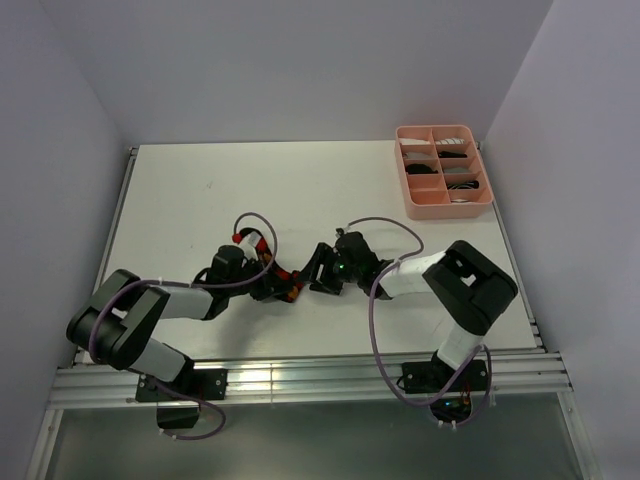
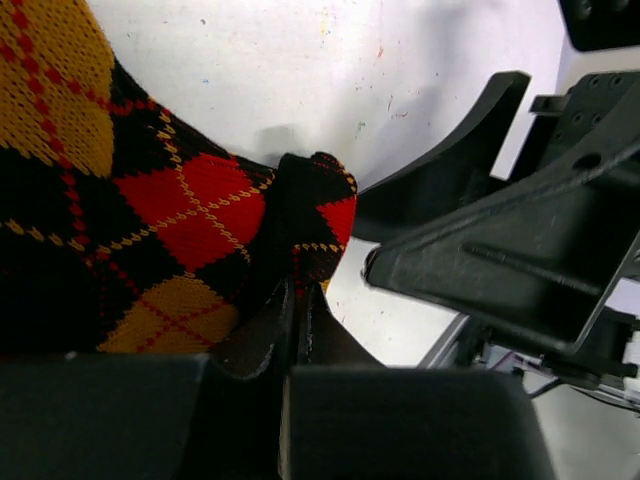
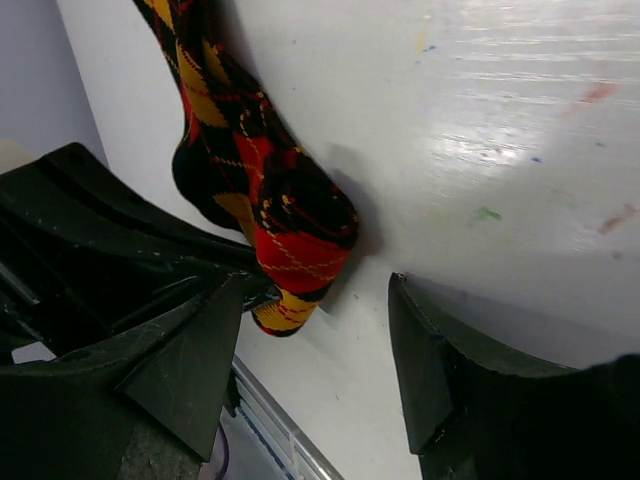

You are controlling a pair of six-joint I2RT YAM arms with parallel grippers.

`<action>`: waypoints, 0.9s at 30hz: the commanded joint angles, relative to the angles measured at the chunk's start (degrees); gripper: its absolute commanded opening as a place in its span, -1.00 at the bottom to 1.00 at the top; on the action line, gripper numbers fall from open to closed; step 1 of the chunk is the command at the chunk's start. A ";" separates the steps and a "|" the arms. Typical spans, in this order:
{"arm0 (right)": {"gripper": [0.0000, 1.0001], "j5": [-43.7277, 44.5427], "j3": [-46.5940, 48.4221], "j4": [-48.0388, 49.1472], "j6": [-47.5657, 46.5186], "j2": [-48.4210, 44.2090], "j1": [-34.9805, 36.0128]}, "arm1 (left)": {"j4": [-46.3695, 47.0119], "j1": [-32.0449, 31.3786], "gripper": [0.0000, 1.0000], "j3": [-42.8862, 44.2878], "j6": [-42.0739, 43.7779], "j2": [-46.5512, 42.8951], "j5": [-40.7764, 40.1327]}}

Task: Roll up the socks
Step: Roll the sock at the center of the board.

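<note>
Left hand [image 2: 293, 315] is clamped shut on a fold of the argyle sock [image 2: 190, 210], pinching it low against the counter [image 2: 300, 70] near the front edge, roughly btwn the two arms. Sock looks bunched up at that end, and the rest of it runs off flat the other way. Right hand [image 3: 315, 360] sits just to the right w/ its jaws spread apart and nothing in them, the bunched end just in front of the gap.

IMO the step here is the right hand getting a bite on that end so it can be rolled over. To do it well: go in low, close on the whole thick bundle, not just the outer layer. Left shouldn't let go til right has it, otherwise it prob springs open.

Pink tray [image 1: 415, 205] is way off at the far right corner, can't tell what's in it.
</note>
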 commanded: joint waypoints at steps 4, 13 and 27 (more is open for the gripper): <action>0.30 -0.23 -0.65 9.32 3.46 4.05 1.35 | -0.18 2.09 -0.99 -1.13 -2.66 4.34 3.69; 0.08 -0.58 -1.18 13.37 5.58 9.15 1.17 | -0.71 3.67 -0.99 -1.05 -3.19 5.31 4.66; -1.00 3.28 8.82 -9.35 -5.12 4.94 0.29 | -11.42 3.33 -0.77 4.40 5.59 2.24 -0.43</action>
